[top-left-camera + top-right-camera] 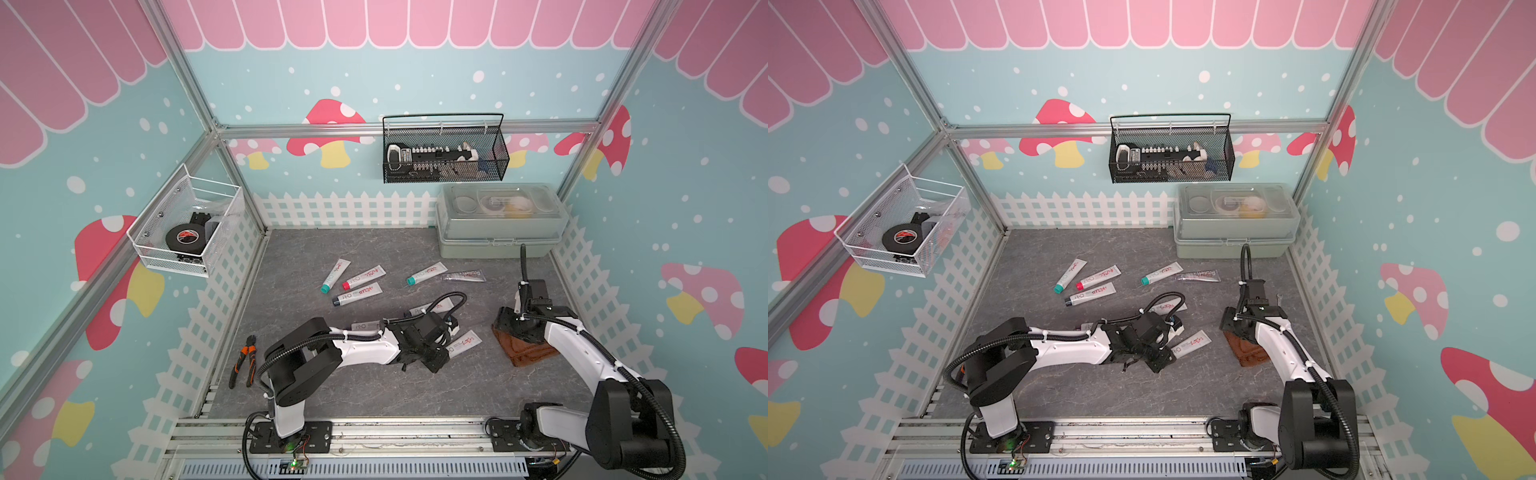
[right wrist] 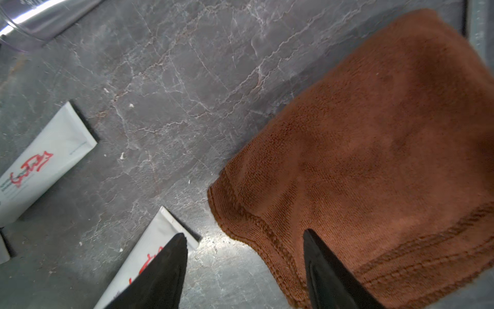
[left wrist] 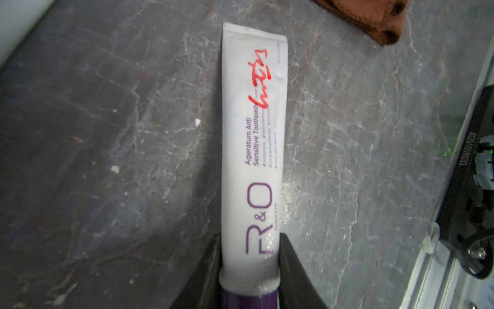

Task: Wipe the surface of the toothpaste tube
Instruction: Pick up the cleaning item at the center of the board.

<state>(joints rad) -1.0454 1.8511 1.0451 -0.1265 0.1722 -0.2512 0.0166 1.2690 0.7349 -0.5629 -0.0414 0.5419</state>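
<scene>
Toothpaste tube [image 3: 254, 149] — white, with purple lettering, a red scrawl and a purple cap — lies along the grey marbled tabletop [image 3: 107, 133] just beside the brown cloth [image 2: 374, 160]. Its crimped end is the end nearest the cloth and stays apart from it. We see the left gripper [image 3: 250, 236] clamped on the tube: its two black fingers press the sides at the cap end, so the tube runs straight out from between them toward the cloth. The right gripper [image 2: 244, 233] hangs above the cloth's near corner, jaws spread wide with nothing gripped. One fingertip [image 2: 310, 240] sits over the cloth's hemmed edge, the other in front of the tube's crimped end — whether either touches anything we cannot tell. A second tube [image 2: 45, 163] lies farther from the cloth than the held one.
</scene>
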